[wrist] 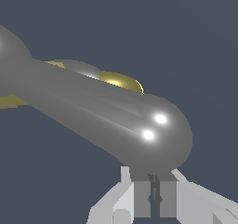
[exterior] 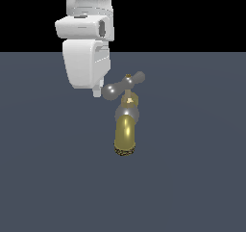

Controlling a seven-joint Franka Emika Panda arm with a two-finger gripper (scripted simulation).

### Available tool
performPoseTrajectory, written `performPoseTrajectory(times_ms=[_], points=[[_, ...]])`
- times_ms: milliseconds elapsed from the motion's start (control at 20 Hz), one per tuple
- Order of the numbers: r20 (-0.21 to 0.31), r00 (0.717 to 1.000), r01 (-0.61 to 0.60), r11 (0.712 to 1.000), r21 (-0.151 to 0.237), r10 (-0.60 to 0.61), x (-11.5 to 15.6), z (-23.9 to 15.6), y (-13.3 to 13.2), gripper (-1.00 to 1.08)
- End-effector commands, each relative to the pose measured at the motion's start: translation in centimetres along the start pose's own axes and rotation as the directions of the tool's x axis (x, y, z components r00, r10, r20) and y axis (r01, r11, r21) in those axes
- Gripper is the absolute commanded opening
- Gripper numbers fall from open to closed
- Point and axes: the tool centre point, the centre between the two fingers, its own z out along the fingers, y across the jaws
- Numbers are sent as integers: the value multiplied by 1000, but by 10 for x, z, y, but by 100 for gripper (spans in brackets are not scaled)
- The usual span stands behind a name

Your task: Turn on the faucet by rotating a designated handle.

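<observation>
The faucet (exterior: 126,132) stands on the dark floor, its gold spout curving toward the camera and ending in a dark speckled rim. Above it the silver-grey handle (exterior: 124,84) runs as a tilted crossbar with a bulb at each end. My gripper (exterior: 98,92) hangs just at the exterior view's left of the nearer bulb, touching or almost touching it. In the wrist view the handle (wrist: 93,107) fills the picture, its rounded bulb right in front of my gripper (wrist: 154,190). The fingers are shut together with nothing between them. A little of the gold faucet (wrist: 123,82) shows behind the bar.
A flat dark blue-grey floor (exterior: 192,178) stretches all around the faucet, under a black background. The white arm and hand (exterior: 86,58) rise above the handle's left end in the exterior view.
</observation>
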Motion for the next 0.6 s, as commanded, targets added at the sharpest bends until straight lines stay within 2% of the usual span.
performPoseTrajectory(times_ms=[0,50,100,550], points=[[-1,1000,-21,1000,-4,21,15,1,7,-100],[-1,1000,-21,1000,-4,21,15,1,7,-100],[-1,1000,0,1000,0,0,4,0,5,-100],[-1,1000,-11,1000,-2,11,57,0,11,-100]])
